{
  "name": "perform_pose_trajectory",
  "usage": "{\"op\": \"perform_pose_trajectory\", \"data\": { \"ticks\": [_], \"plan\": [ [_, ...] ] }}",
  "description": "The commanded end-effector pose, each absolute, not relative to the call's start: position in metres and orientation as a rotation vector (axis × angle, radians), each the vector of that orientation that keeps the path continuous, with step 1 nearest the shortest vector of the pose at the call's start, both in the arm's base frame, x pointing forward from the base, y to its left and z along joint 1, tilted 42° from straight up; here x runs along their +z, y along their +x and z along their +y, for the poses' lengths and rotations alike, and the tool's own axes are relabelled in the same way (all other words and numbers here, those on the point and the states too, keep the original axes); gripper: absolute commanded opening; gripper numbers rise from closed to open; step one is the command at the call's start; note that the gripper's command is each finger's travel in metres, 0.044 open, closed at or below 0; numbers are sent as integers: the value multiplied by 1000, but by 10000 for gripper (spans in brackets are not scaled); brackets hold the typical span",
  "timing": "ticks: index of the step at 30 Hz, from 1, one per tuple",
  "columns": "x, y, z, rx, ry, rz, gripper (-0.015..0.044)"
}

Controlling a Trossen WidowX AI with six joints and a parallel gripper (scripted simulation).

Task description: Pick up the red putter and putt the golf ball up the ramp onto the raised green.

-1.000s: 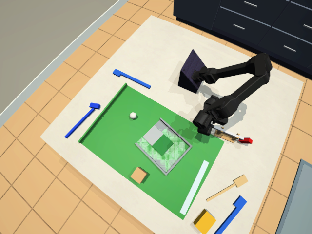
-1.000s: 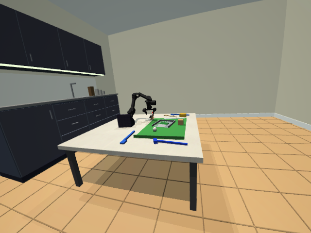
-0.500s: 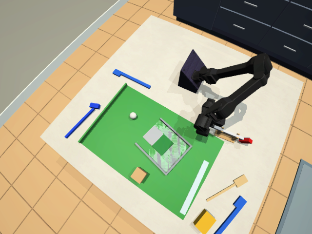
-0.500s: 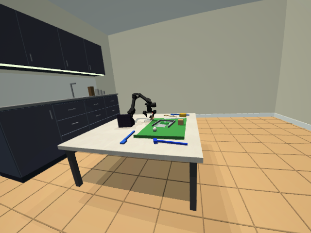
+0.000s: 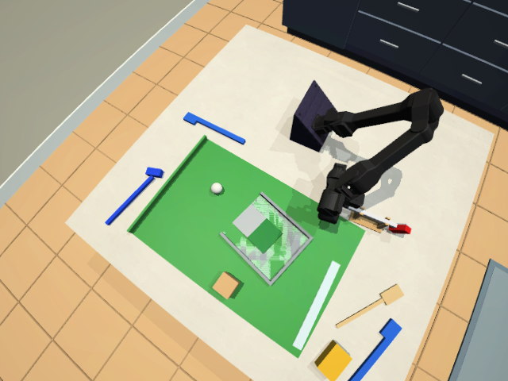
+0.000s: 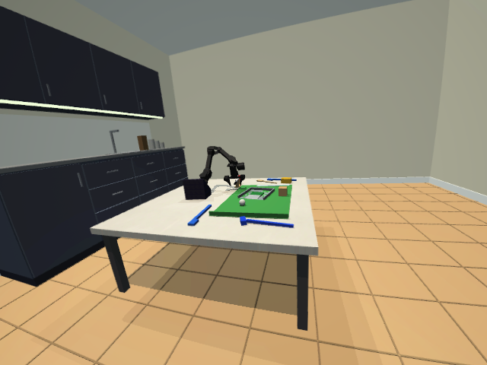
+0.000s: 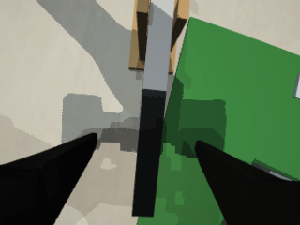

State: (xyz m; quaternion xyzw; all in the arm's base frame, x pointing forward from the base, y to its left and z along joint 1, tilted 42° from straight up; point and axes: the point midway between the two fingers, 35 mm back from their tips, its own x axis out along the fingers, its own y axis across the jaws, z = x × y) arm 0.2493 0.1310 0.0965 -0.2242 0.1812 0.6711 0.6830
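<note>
The black parallel-jaw claw [image 7: 146,155] hangs wide and empty, its 2 fingers straddling the black grip of the red-headed putter [image 7: 151,141] below it.

Table top [image 5: 254,61]: matt off-white, smooth. Putting mat [image 5: 184,229]: flat matt green, no visible pile. Golf ball [image 5: 216,187]: smooth white, slight sheen. Red putter [image 5: 379,221]: pale grey smooth shaft, dark matt black grip end in the wrist view, red plastic-looking head. Stand [image 5: 367,221] under it: tan, wood-coloured. Gripper [image 7: 145,150] fingers: matt black, plastic-looking. Frame [image 5: 267,240] around raised green: matt grey, metal-like. Small block [image 5: 225,285] and mallet [image 5: 369,305]: light wood tone. Blue sticks [image 5: 213,128]: glossy-less plain plastic look. Floor [image 5: 61,328]: smooth orange tiles.
</note>
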Motion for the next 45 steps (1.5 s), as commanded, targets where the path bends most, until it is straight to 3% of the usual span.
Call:
{"op": "perform_pose_trajectory", "data": {
  "ticks": [1, 2, 17, 24, 45],
  "plan": [
    [92, 249, 135, 1505, -495, 409, 440],
    [92, 249, 135, 1505, -495, 409, 440],
    [95, 249, 133, 1506, -502, 406, 46],
    [95, 249, 133, 1506, -502, 406, 0],
    [158, 248, 73, 1504, -506, 416, 0]
  ]
}}
